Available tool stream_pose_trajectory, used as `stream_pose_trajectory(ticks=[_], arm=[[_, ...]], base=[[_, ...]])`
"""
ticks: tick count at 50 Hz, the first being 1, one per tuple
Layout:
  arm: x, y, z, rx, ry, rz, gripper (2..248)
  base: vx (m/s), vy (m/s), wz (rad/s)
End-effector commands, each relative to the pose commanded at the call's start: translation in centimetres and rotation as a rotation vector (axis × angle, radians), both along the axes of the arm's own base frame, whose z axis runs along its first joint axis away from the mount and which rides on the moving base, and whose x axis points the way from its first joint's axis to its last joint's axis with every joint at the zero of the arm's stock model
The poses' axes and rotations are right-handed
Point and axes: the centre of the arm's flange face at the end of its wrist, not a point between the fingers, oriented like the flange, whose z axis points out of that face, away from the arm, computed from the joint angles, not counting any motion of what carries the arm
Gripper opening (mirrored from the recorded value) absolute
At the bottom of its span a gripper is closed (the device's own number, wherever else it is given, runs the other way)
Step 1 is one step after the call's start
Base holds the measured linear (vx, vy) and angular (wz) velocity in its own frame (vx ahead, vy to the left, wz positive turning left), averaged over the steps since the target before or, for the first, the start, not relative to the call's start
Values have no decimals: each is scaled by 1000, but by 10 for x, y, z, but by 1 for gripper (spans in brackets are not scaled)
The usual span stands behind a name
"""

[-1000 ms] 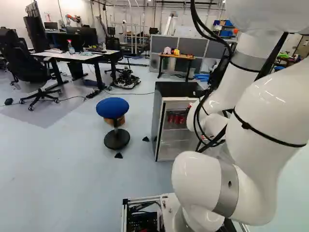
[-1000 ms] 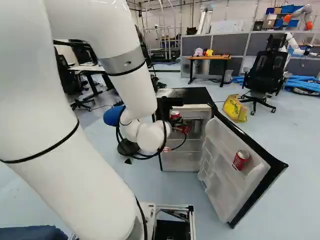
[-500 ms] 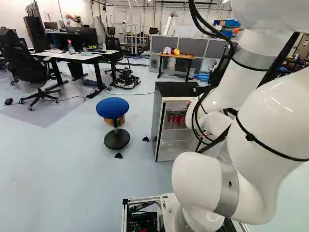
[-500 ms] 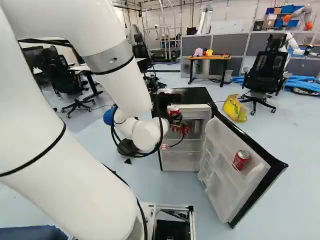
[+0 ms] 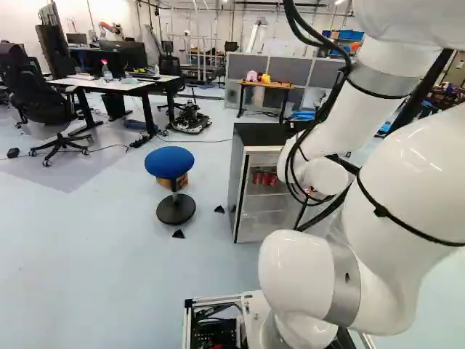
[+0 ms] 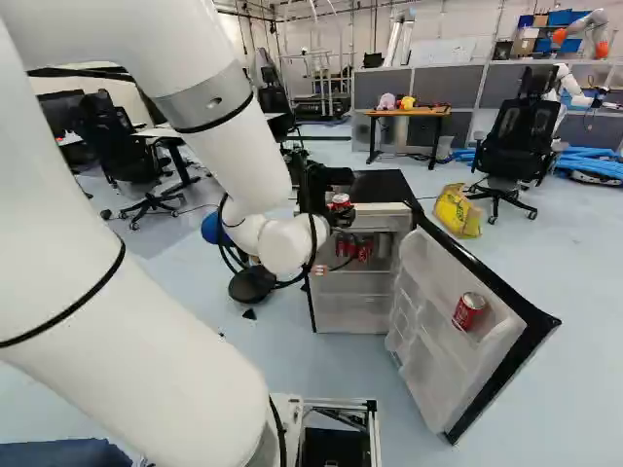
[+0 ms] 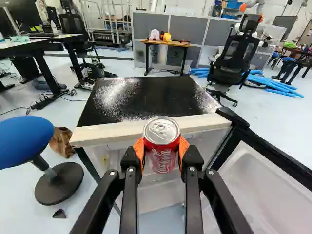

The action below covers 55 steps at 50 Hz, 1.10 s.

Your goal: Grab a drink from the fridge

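Wrist view had the hand (image 7: 162,147) clamped can-wide on the can (image 7: 162,133), apparently out of the fridge (image 7: 146,97), so only backing off remained.

The white arm (image 5: 398,196) has grey bands (image 5: 345,285), black cables (image 5: 291,22) and a black claw (image 6: 340,200) with 2 orange pads (image 7: 184,147).

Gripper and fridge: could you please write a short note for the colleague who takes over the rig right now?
Gripper: closed on a red can, one orange pad on each side.
Places: the held can is outside the fridge, at its top front edge. Other red cans are inside; one more sits in the open door.
Done: drink grabbed and out.
Left: probably only backing away with it, minding the door.
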Motion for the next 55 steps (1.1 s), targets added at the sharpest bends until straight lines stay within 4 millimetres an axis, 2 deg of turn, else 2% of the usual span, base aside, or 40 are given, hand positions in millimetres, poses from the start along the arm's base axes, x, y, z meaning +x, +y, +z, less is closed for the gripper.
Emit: stream_pose_trajectory(ticks=[49, 55], arm=[[65, 5, 46, 19, -73, -12, 92], [74, 7, 46, 28, -67, -12, 92]], base=[[0, 0, 0], [0, 0, 0]])
